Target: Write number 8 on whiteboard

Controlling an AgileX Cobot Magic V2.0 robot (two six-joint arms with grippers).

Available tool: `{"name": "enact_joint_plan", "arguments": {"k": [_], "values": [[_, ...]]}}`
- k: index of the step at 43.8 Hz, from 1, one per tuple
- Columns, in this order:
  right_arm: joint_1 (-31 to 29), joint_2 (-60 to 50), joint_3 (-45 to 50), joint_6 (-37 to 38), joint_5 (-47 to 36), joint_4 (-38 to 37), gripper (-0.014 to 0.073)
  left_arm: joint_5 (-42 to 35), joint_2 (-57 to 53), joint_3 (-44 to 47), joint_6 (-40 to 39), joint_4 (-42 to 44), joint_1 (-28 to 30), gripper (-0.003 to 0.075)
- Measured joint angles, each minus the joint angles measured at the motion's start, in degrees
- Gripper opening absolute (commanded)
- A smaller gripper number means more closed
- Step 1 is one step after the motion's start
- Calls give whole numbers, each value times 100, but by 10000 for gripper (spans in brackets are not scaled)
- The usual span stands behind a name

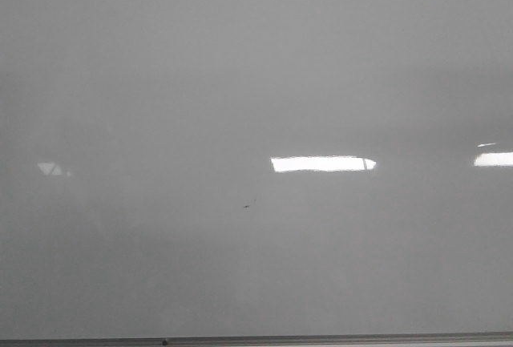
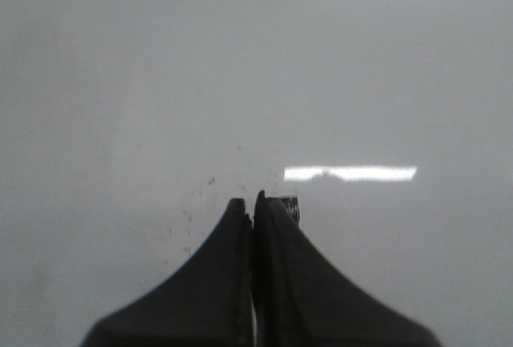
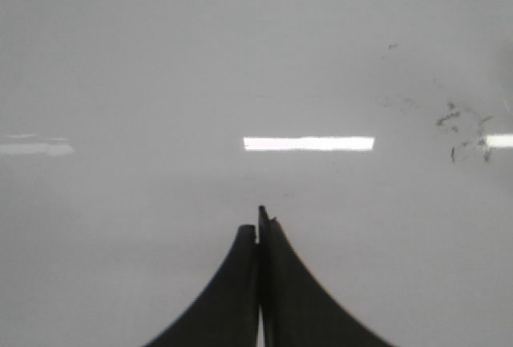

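The whiteboard (image 1: pixel 256 82) lies open, only a speck (image 1: pixel 246 205) on it.

Whiteboard (image 1: pixel 256 82) cut off at left, right and far edges, tiny dark speck (image 1: pixel 246 205) unidentifiable, faint smudges (image 3: pixel 461 135) blurred, gripper bases cropped.

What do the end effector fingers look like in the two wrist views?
Left end effector: two matte black fingers, broad at the base and tapering in a curve to narrow tips. Right end effector: the same black, curved, tapering shape. No cables, markings or arm links show.
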Motion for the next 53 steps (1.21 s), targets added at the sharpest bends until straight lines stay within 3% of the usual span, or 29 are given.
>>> {"name": "enact_joint_plan", "arguments": {"k": [7, 10, 15, 19, 21, 24, 30, 42, 53], "values": [[0, 699, -229, 0, 104, 0, -70, 185, 739, -153, 0, 37, 0, -16], [0, 850, -239, 0, 130, 0, -67, 185, 854, -153, 0, 37, 0, 32], [0, 933, -239, 0, 164, 0, 27, 185, 895, -153, 0, 37, 0, 277], [0, 933, -242, 0, 178, 0, 194, 185, 895, -153, 0, 39, 0, 522], [0, 933, -242, 0, 178, 0, 281, 185, 895, -153, 0, 39, 0, 601], [0, 933, -242, 0, 191, 0, 400, 185, 895, -153, 0, 49, 0, 662], [0, 933, -242, 0, 201, 0, 515, 185, 895, -153, 0, 49, 0, 648], [0, 933, -242, 0, 208, 0, 517, 237, 1198, -188, 0, -23, 0, 604], [0, 933, -242, 0, 208, 0, 517, 843, 3118, -770, 0, -260, 0, 599]]}}
